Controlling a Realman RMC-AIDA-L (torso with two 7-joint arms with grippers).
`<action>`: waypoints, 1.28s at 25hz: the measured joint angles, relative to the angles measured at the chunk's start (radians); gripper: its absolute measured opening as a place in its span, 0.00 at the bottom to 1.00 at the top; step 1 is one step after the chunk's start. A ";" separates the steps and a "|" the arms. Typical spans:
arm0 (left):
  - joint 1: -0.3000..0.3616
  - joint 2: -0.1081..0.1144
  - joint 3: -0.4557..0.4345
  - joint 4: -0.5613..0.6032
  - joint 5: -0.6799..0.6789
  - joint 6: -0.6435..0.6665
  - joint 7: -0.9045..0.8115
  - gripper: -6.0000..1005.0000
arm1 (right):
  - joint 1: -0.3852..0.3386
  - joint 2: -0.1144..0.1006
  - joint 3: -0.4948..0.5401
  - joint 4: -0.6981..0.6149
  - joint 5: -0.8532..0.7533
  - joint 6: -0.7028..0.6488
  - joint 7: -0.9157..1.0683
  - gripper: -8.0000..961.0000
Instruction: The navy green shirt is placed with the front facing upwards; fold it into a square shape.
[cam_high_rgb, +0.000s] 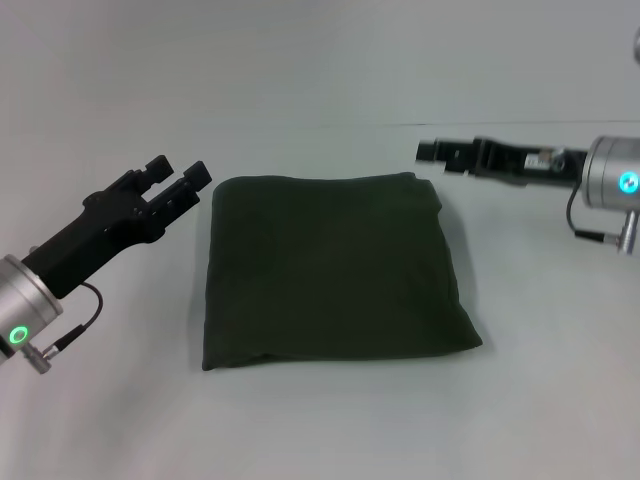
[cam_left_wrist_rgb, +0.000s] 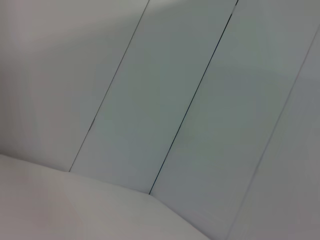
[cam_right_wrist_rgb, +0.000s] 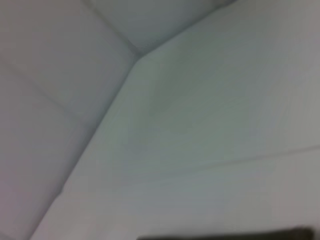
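The navy green shirt (cam_high_rgb: 335, 270) lies folded into a rough square in the middle of the white table, plain green side up, with no lettering showing. My left gripper (cam_high_rgb: 182, 168) hovers just off the shirt's far left corner, open and holding nothing. My right gripper (cam_high_rgb: 432, 152) hangs beside the far right corner, pointing toward the shirt and apart from it. A dark strip (cam_right_wrist_rgb: 225, 235) at the edge of the right wrist view may be the shirt. The left wrist view shows only wall panels and table.
The white table (cam_high_rgb: 320, 430) runs all around the shirt. A pale wall (cam_high_rgb: 300, 60) rises behind it, and its panel seams (cam_left_wrist_rgb: 192, 100) show in the left wrist view.
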 joint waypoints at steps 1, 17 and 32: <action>0.000 0.000 0.000 -0.002 -0.001 -0.002 0.001 0.71 | -0.001 0.002 0.000 -0.002 -0.016 -0.014 0.002 0.72; 0.018 0.000 0.000 -0.004 -0.003 -0.008 0.005 0.71 | 0.038 0.090 -0.012 -0.001 -0.222 0.059 -0.004 0.20; 0.020 -0.002 0.001 -0.015 -0.003 0.000 0.005 0.72 | 0.035 0.102 -0.140 -0.005 -0.227 0.241 0.059 0.03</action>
